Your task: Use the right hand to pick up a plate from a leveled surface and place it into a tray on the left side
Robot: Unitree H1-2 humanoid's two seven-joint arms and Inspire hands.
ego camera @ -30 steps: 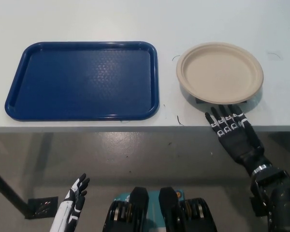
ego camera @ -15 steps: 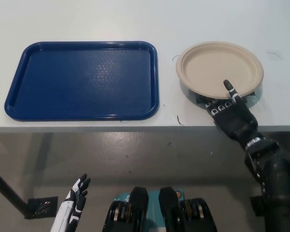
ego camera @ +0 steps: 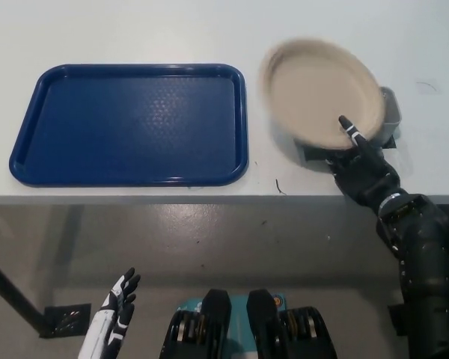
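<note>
A beige paper plate (ego camera: 320, 91) hangs blurred and tilted above the white table, at the right. My black right hand (ego camera: 361, 166) is shut on its near rim, thumb on top and the other fingers beneath. Under the plate's far right edge a low grey stand (ego camera: 390, 112) shows, with a dark base (ego camera: 311, 153) at its near side. The blue tray (ego camera: 131, 123) lies flat and empty on the table's left half, apart from the plate. My white left hand (ego camera: 115, 311) rests low at the bottom left, below the table edge, fingers apart.
The white table (ego camera: 209, 34) ends at a front edge (ego camera: 172, 198) running across the picture. Below it lies grey floor, with a dark table leg (ego camera: 11, 299) and its foot plate at the lower left.
My right hand went from flat at the table edge to closing on the plate's near rim. The plate has lifted and shifted left, uncovering part of the grey stand.
</note>
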